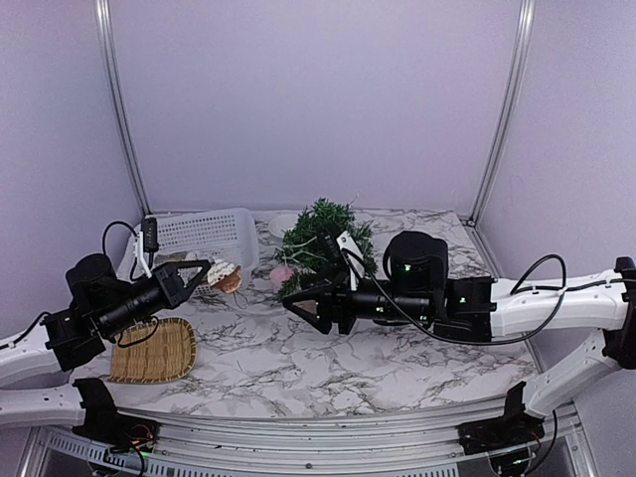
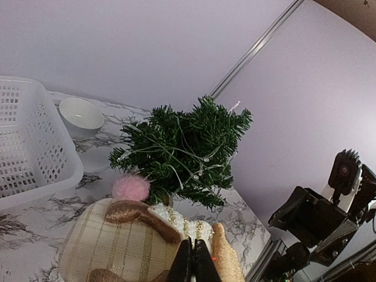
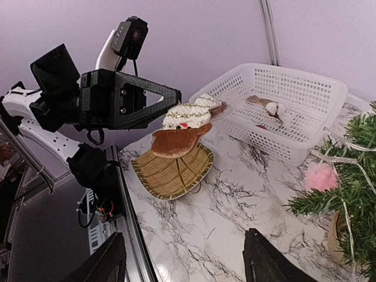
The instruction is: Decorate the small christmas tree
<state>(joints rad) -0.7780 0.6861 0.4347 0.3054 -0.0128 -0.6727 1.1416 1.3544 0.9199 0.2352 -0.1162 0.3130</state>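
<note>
The small christmas tree (image 1: 323,234) stands at the back middle of the table, a thin light string wound through its branches (image 2: 182,150). A pink pom-pom (image 1: 282,274) hangs at its lower left side (image 3: 321,176). My left gripper (image 1: 207,268) is shut on a plush ornament (image 2: 135,241) of white knit, gold trim and brown fabric. It holds the ornament in the air left of the tree, above the woven tray's far edge (image 3: 182,126). My right gripper (image 1: 298,306) hovers open in front of the tree, nothing between its fingers (image 3: 187,254).
A white slotted basket (image 1: 204,234) sits at the back left with a few small ornaments inside (image 3: 267,107). A flat woven tray (image 1: 154,350) lies at the front left. A white bowl (image 2: 81,114) stands between the basket and the tree. Side walls close in the table.
</note>
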